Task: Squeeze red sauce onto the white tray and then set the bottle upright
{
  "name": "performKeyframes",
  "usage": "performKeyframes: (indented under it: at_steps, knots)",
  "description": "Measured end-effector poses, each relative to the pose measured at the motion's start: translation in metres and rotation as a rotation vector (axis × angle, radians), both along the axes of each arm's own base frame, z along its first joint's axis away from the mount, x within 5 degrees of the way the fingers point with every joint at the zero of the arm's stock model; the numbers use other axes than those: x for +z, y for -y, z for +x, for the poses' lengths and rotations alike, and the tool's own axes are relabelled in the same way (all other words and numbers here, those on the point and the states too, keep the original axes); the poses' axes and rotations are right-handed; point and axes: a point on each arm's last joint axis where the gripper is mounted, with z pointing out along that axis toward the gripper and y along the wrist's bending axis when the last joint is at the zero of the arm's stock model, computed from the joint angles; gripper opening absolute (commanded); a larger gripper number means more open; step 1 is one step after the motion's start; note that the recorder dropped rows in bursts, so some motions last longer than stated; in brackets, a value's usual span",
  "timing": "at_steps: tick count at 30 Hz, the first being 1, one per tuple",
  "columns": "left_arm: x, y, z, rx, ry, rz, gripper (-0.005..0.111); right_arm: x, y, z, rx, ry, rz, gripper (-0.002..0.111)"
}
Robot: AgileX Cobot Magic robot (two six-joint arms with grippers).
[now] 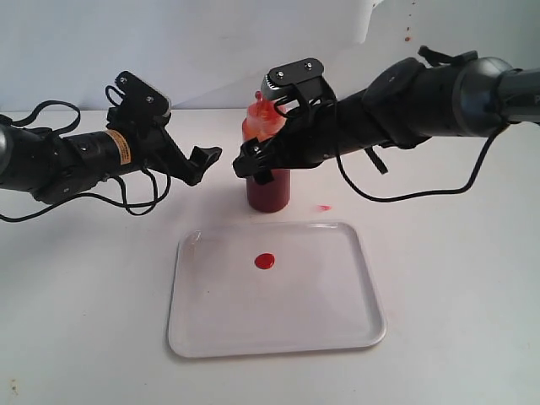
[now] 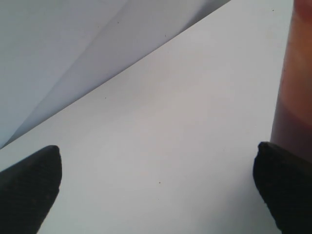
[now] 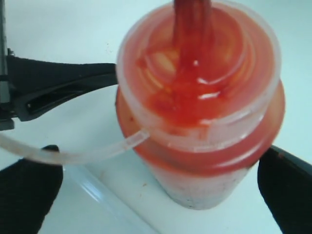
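Observation:
The bottle (image 1: 268,191) stands upright on the table just behind the white tray (image 1: 369,305), dark red sauce in its lower half and a red-smeared nozzle on top. A round blob of red sauce (image 1: 265,261) lies on the tray. My right gripper (image 1: 263,164) is open around the bottle's upper body; in the right wrist view the bottle (image 3: 204,146) sits between the spread fingers of my right gripper (image 3: 158,187), apart from both. My left gripper (image 1: 205,163) is open and holds nothing, just left of the bottle (image 2: 295,87), with bare table between the fingers of my left gripper (image 2: 157,165).
A small red smear (image 1: 324,207) marks the table right of the bottle's base. The cap's translucent tether strap (image 3: 73,156) hangs out to the side. The left gripper's black finger (image 3: 58,87) shows beside the bottle. A pale wall rises behind the table.

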Motion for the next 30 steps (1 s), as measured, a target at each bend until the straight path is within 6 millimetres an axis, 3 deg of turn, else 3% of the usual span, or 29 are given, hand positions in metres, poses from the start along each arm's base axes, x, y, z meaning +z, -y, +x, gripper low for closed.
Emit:
performKeyframes:
  at_steps: [7, 18, 24, 30]
  knots:
    - [0.0, 0.0, 0.0, 0.0, 0.0, 0.0, 0.105, 0.019, 0.005, -0.011, 0.034, -0.04, -0.046, 0.105]
    - [0.0, 0.0, 0.0, 0.0, 0.0, 0.0, 0.105, 0.021, 0.034, -0.029, -0.032, -0.222, -0.358, 0.101]
    - [-0.001, 0.0, 0.0, 0.003, -0.005, 0.004, 0.105, 0.033, 0.045, -0.037, -0.087, -0.263, -0.434, 0.083]
    - [0.0, -0.002, -0.001, 0.015, -0.02, 0.023, 0.105, 0.056, 0.051, -0.048, -0.095, -0.269, -0.44, 0.055]
